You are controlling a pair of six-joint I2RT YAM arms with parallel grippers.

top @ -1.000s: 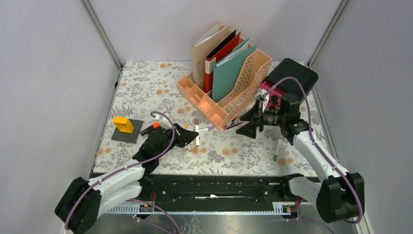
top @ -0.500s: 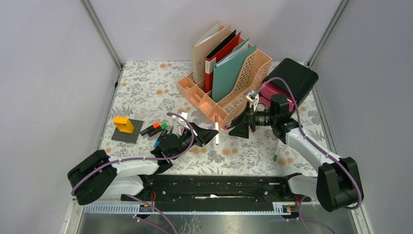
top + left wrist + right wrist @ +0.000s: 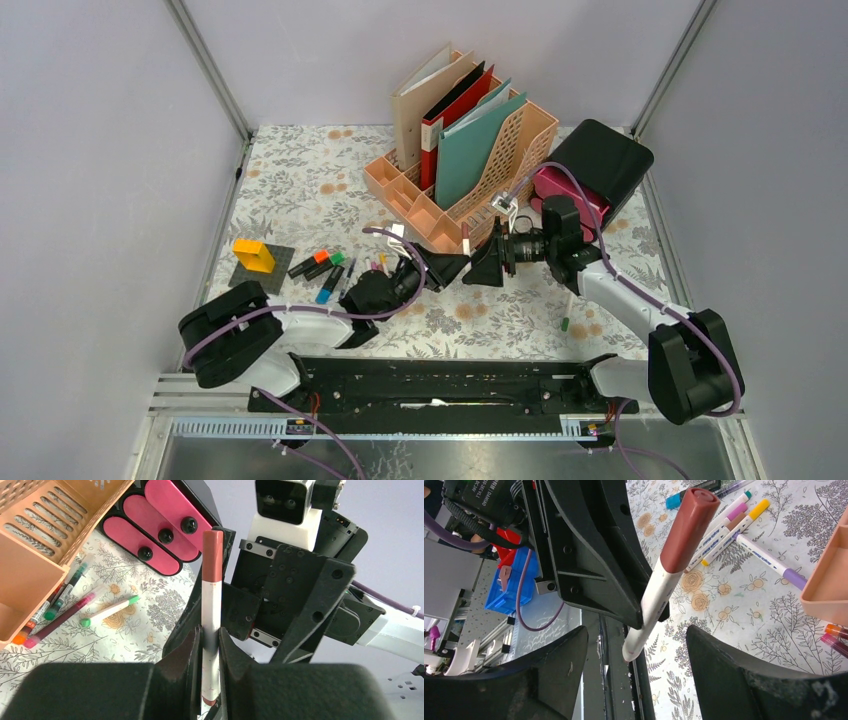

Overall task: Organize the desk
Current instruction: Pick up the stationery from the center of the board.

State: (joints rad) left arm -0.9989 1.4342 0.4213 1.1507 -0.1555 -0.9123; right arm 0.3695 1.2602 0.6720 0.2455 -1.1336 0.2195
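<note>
Desk (image 3: 300,185), spread with its leaf-and-flower cloth, lies beneath both arms. We begin at the left gripper (image 3: 452,268), which hangs above the middle of the desk, toward the near edge. Its fingers (image 3: 182,655) are clamped on the white barrel of a marker (image 3: 211,595), whose red-brown cap stands clear of them. We see the right gripper (image 3: 634,647) facing it with jaws spread wide, one on each side of the marker and neither touching it. Just behind the two grippers stands the peach file rack (image 3: 480,185), filled with folders (image 3: 470,150). A black case (image 3: 605,155) with pink inserts sits at the far right corner. Loose markers (image 3: 325,268) lie toward the left edge, near a yellow block (image 3: 253,255) on a grey plate (image 3: 278,277).
</note>
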